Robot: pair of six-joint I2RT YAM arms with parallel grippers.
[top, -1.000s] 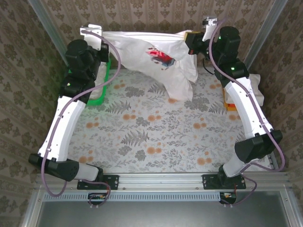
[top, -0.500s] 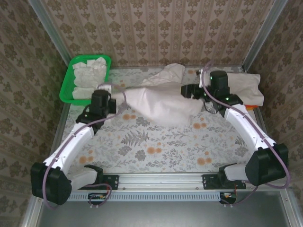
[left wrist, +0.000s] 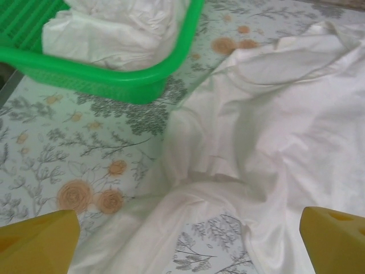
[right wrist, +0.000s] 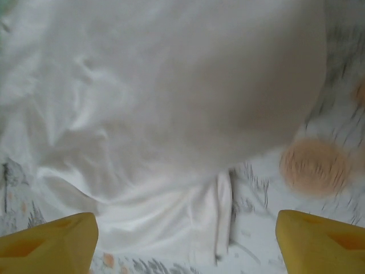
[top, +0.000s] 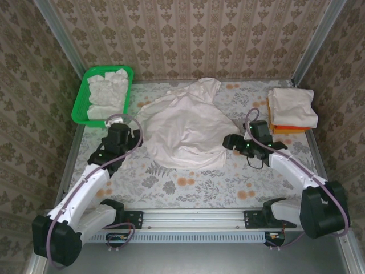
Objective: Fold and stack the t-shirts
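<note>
Lying rumpled on the tabletop, the off-white t-shirt is flanked by the left pincer and right pincer, both spread empty, presumably placed for smoothing before folding.

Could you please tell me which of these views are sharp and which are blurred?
Top external: sharp and evenly lit, the spread t-shirt crisp, with no glare. Left wrist: cloth folds and the green basket are clear; the yellow fingertips at the bottom corners look softer. Right wrist: blurred throughout, the shirt's creases and the table print smeared.
</note>
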